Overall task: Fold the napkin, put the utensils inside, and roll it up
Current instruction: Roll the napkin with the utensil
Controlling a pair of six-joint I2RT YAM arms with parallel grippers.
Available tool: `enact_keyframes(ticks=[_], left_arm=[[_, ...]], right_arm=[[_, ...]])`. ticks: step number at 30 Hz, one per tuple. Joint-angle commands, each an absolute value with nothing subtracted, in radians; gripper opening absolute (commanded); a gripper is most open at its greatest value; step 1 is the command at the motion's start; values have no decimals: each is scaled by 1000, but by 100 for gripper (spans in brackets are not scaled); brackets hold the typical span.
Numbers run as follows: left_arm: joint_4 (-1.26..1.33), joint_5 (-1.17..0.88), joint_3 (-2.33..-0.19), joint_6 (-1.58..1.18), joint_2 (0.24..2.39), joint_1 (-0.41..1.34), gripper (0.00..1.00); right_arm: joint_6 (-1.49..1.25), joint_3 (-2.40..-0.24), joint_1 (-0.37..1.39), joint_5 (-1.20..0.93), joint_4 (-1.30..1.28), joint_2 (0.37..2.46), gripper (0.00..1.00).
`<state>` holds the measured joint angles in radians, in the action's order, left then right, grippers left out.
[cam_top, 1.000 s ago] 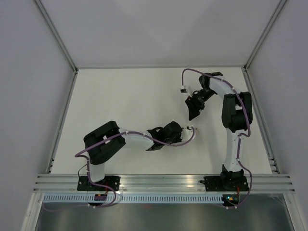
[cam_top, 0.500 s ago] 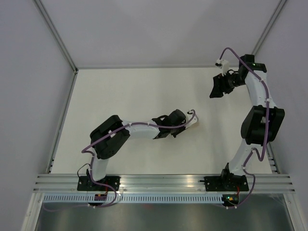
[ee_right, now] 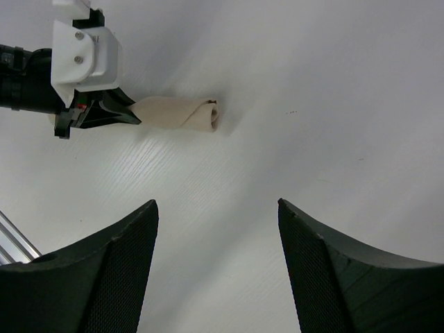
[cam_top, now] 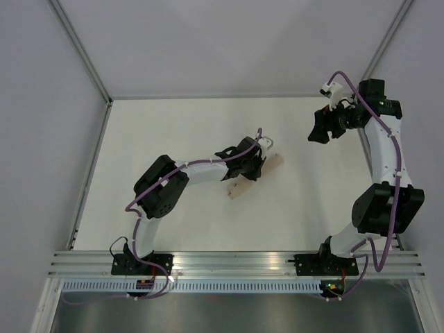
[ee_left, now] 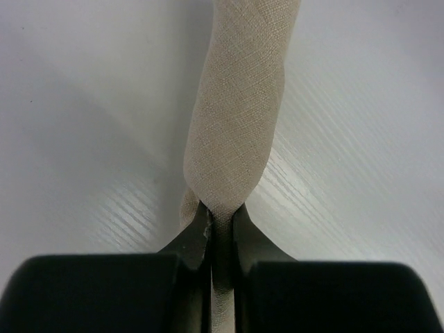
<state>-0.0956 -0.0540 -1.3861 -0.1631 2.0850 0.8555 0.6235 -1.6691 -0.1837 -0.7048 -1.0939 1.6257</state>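
On the white desk (cam_top: 173, 132), the rolled napkin (cam_top: 236, 189) sits mid-desk, with its long axis running from near-left to far-right. The left end effector (ee_left: 220, 223) is pinched narrow on the roll's middle. The right end effector (cam_top: 320, 129) hangs wide and empty, well off to the far right.

From above we see only both ends of the napkin (cam_top: 236, 189) — the left gripper (cam_top: 251, 166) covers its middle. Whether utensils lie inside we cannot tell; the left wrist view crops its far end.
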Motion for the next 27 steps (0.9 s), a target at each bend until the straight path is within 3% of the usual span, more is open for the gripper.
enact_keyframes(ticks=[1,16,27], left_arm=[[-405,-46,-1313,-291,2240,821,2],[-506,-29,-1442,-523,2368,805,2],[-577,110,-1496,-684,2379,838,2]], right_arm=[[603,-1643,-184,-693,-1066,1598,75],[611,-1565,-184,-657,-1020,1575,75],[615,-1523,-186,-641,-1005,1551,75]])
